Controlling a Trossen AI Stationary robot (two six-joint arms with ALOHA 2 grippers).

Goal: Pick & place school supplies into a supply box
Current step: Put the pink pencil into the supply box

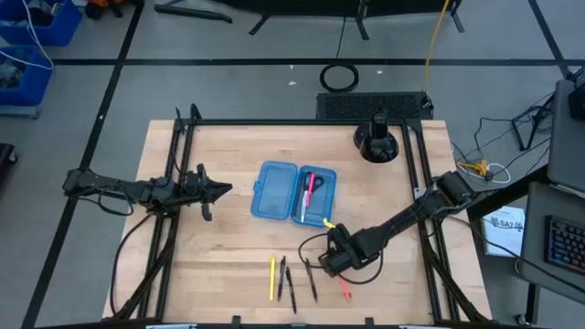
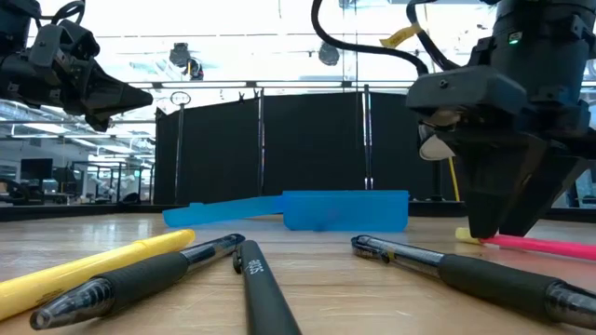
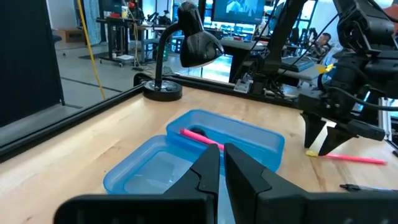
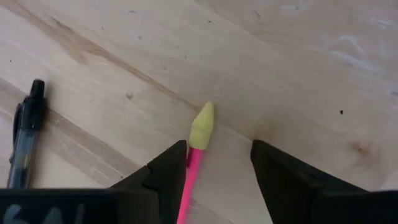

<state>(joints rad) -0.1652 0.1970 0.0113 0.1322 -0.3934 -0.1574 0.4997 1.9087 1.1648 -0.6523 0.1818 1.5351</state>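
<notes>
Your right pincer stands open astride the pink pencil, lower centre-right of the high view. Centre it, descend squarely, then close. Left pincer, closed, waits left of the blue case.

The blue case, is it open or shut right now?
Open. The case lies flat with both halves spread side by side, and a pink pen rests inside the right half.

Left pincer, nearly closed, hovers near blue supply box.
</notes>
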